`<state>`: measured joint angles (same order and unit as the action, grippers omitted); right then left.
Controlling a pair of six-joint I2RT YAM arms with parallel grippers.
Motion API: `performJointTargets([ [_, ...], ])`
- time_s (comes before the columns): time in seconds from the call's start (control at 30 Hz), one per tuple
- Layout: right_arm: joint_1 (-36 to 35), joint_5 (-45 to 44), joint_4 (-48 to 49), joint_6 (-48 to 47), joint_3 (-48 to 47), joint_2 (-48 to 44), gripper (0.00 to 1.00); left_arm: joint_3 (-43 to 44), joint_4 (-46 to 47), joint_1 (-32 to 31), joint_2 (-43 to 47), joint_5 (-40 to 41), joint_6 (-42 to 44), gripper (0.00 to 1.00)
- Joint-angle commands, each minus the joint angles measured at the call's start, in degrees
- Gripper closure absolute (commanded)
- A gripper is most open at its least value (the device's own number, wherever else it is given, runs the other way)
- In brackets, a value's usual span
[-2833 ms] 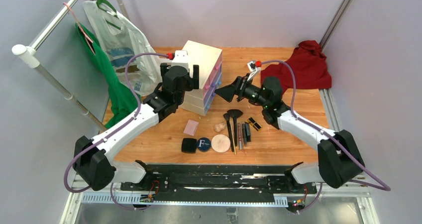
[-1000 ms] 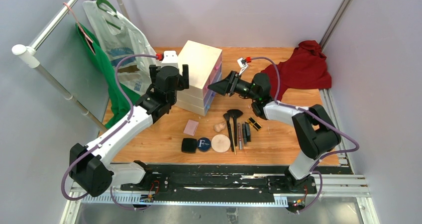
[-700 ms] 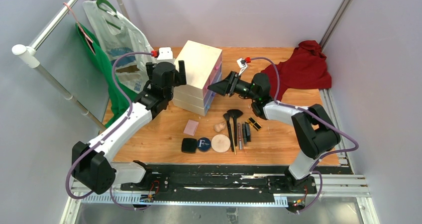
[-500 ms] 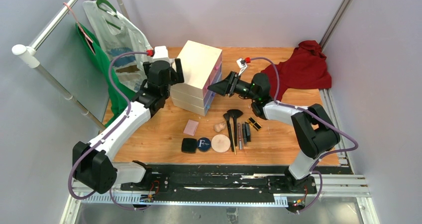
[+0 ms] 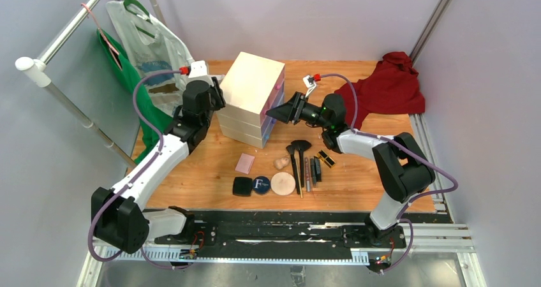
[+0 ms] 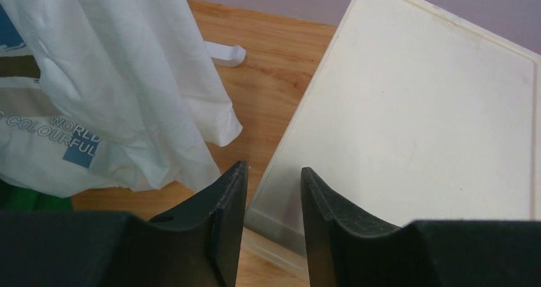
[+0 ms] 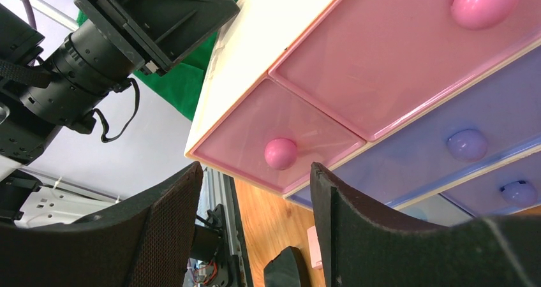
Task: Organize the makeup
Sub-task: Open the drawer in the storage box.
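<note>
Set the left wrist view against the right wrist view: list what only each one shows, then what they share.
Only left wrist: the white bag, the chest as a plain cream panel, the left pincer. Only right wrist: the pink drawers and purple drawers with their knobs, the left arm, the right pincer. Both: the chest and the bare wooden table.

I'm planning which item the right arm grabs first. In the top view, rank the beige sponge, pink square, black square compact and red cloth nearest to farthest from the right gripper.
From the right gripper:
1. Beige sponge, directly below it in view.
2. Pink square, left of the sponge.
3. Black square compact, near row's left end.
4. Red cloth, far right corner.
</note>
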<state>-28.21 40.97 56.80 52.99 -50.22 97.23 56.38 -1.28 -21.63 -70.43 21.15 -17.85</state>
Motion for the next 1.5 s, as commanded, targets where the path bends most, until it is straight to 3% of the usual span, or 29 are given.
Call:
performJointTargets([
  [0.0, 1.09, 1.22, 2.36, 0.53, -0.95, 0.31, 0.38, -2.59, -4.51, 0.76, 0.89, -3.11, -0.40, 0.63],
  [0.37, 1.13, 1.22, 2.47, 0.49, -0.69, 0.20, 0.38, -4.66, -4.50, 1.37, 1.88, -3.85, -0.79, 0.82],
  [0.7, 1.11, 1.30, 2.70, 0.75, -0.89, 0.56, 0.38, -5.56, -4.35, 1.94, 1.88, -4.18, -0.92, 0.92],
  [0.93, 1.07, 1.48, 2.84, 1.10, -1.21, 1.57, 0.45, -5.66, -4.35, 2.12, 1.78, -4.44, -1.01, 0.93],
  [1.47, 0.28, 2.09, 2.39, 1.70, -4.90, 4.71, 0.50, -5.67, -4.38, 2.17, 1.59, -4.88, -0.99, 0.94],
])
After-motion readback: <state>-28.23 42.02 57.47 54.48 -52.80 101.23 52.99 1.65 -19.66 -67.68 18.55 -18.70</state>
